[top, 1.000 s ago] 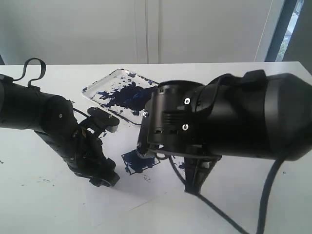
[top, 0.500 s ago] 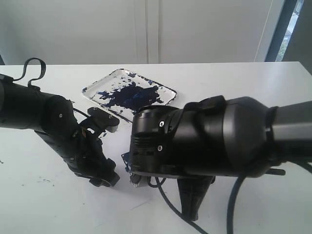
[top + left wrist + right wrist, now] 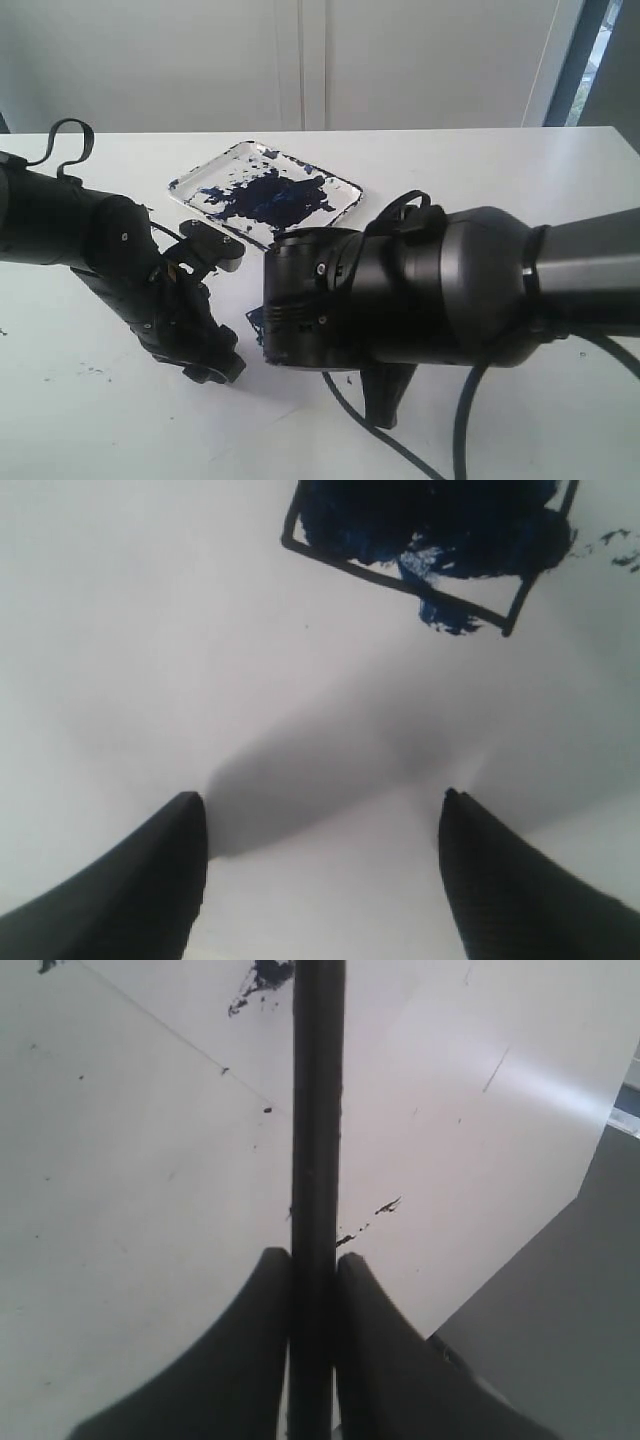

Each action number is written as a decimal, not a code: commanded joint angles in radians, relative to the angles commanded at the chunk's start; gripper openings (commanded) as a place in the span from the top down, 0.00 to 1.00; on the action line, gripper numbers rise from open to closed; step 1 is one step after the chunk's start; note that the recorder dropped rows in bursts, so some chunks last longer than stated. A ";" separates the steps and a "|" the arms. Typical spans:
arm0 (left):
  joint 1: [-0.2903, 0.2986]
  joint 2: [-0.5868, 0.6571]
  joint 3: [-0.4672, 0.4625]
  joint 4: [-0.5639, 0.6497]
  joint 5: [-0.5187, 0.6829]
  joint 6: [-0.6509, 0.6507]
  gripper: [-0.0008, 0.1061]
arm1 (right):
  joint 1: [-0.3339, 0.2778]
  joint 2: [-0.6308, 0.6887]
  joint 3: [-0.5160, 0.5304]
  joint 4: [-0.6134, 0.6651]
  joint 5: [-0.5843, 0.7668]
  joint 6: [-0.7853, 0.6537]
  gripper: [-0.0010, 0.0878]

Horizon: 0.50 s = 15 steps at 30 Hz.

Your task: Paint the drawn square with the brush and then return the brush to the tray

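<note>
The white surface (image 3: 480,160) fills the scene, and the right arm (image 3: 440,290) looms huge across the middle of the exterior view, bent low over the paper (image 3: 200,630). The left arm (image 3: 90,240) is down on the left side, its wrist pointed at the sheet. Behind both arms sits the tray (image 3: 236,150), smeared with a dark blue blotch (image 3: 270,195).

Now the square (image 3: 430,525). The left wrist view shows it packed with dark blue, with a little paint spilling over one line. In the exterior view the right arm hides nearly all of it. The left jaws stand wide and empty just beside that square.

The right jaws are narrow, clamped on the brush (image 3: 317,1140), well away from the tray. Its black shaft runs straight out between them over paper flecked with small splatters (image 3: 262,975). The tip runs off the edge of the picture.
</note>
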 joint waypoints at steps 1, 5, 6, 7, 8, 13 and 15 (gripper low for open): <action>0.000 0.000 0.000 0.000 0.000 0.000 0.35 | 0.000 0.000 0.000 0.004 -0.008 0.000 0.99; 0.000 0.000 0.000 0.000 0.000 0.000 0.35 | 0.000 0.006 0.000 0.008 -0.022 0.000 0.99; 0.000 0.000 0.000 0.000 0.000 0.000 0.35 | 0.000 0.006 0.000 0.010 -0.022 0.000 0.99; 0.000 0.000 0.000 0.000 0.000 0.000 0.35 | 0.000 0.011 0.000 0.010 -0.022 0.000 0.99; 0.000 0.000 0.000 0.000 0.000 0.000 0.35 | 0.000 0.011 0.000 0.012 -0.022 0.000 0.99; 0.000 0.000 0.000 0.000 0.004 0.000 0.35 | 0.000 0.041 0.000 0.014 0.000 0.000 0.99; 0.000 0.000 0.000 0.000 0.004 0.000 0.35 | 0.000 0.052 0.000 0.014 0.007 0.000 0.99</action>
